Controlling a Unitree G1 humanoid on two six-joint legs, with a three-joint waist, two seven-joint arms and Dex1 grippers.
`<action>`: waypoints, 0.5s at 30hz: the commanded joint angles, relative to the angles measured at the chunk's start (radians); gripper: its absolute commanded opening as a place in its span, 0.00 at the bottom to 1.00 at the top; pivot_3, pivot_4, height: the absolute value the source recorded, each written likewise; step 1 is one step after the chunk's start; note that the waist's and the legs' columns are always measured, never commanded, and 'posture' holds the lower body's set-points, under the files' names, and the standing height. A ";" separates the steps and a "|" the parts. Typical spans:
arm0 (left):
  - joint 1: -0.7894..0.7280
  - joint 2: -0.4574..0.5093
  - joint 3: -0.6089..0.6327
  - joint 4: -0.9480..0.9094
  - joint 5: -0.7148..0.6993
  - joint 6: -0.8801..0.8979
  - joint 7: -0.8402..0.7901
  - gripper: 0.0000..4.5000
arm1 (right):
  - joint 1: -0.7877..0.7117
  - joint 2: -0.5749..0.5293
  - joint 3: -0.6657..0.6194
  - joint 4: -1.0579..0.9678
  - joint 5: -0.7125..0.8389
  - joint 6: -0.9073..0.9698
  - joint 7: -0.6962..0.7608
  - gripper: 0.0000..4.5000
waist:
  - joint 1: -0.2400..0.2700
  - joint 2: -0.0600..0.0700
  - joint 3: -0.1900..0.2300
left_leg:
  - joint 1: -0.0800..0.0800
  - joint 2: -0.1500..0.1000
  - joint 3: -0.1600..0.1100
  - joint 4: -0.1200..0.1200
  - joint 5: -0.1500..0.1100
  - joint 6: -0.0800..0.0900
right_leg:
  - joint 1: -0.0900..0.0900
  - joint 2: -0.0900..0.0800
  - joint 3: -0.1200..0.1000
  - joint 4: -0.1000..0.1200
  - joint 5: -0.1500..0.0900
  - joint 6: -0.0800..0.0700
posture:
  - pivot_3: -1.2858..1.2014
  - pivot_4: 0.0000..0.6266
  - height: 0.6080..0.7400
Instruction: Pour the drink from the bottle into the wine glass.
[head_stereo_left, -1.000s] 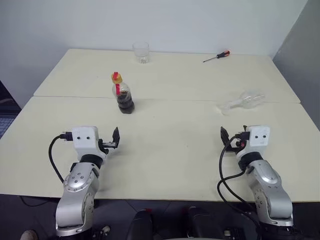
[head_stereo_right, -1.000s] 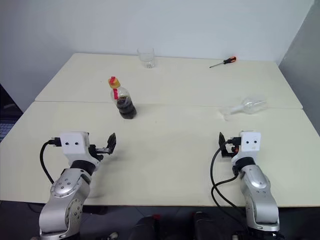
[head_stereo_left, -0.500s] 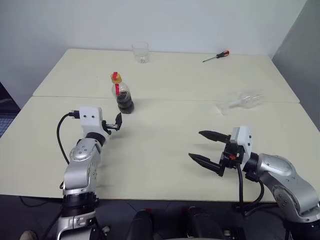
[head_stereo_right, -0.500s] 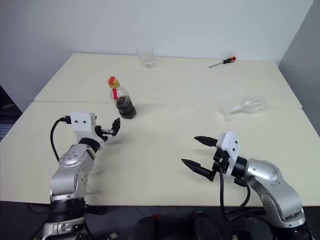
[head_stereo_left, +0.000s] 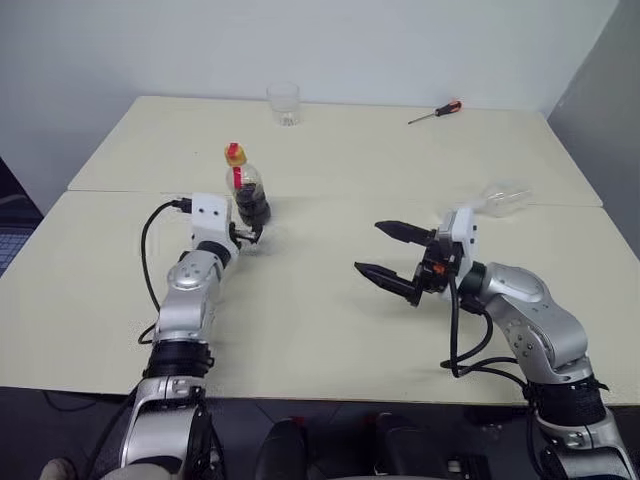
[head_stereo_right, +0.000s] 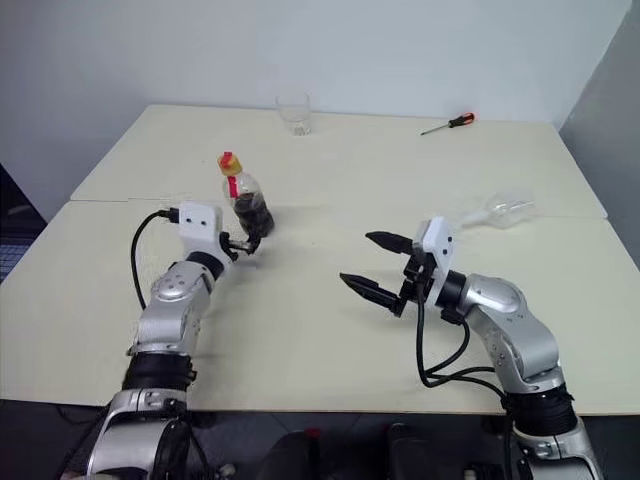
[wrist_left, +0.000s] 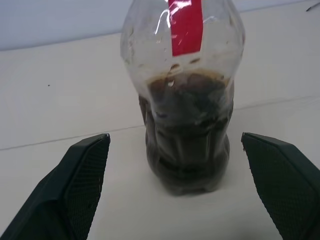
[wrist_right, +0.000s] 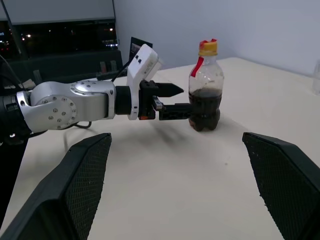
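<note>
Left gripper (head_stereo_left: 250, 234) now reaching the bottle, right gripper (head_stereo_left: 393, 258) swung inward over the cream table (head_stereo_left: 320, 330).
Both wide open, empty; small clear plastic bottle (head_stereo_left: 246, 190) of dark brown drink (wrist_left: 187, 135) upright between left jaws, ungrasped; clear stemmed wine glass (head_stereo_left: 490, 200) lying toppled far right.

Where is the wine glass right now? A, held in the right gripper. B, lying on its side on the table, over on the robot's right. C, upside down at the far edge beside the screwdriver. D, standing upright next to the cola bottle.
B: the wine glass lies tipped over on the table, just beyond the right gripper, whose open fingers hold nothing.
</note>
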 joint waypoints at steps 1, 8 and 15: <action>-0.079 0.006 -0.009 0.088 0.016 -0.085 -0.008 1.00 | -0.046 0.031 -0.030 -0.005 0.044 0.023 -0.038 1.00 | 0.000 0.000 0.000 | 0.000 0.000 0.000 0.000 0.000 0.000 | 0.000 0.000 0.000 0.000 0.000 0.000 | 0.52 0.24 1.00; -0.201 0.006 -0.011 0.320 0.030 -0.203 0.002 1.00 | -0.107 0.079 -0.045 -0.016 0.077 0.063 -0.110 1.00 | 0.000 0.000 0.000 | 0.000 0.000 0.000 0.000 0.000 0.000 | -0.001 0.000 0.000 0.001 0.000 0.000 | 0.52 0.24 1.00; -0.326 -0.005 0.004 0.587 0.022 -0.372 0.009 1.00 | -0.136 0.105 -0.036 -0.037 0.096 0.083 -0.151 1.00 | -0.001 0.000 0.000 | -0.001 -0.001 0.000 0.000 0.000 0.000 | -0.001 0.000 -0.001 0.002 0.000 0.000 | 0.52 0.24 1.00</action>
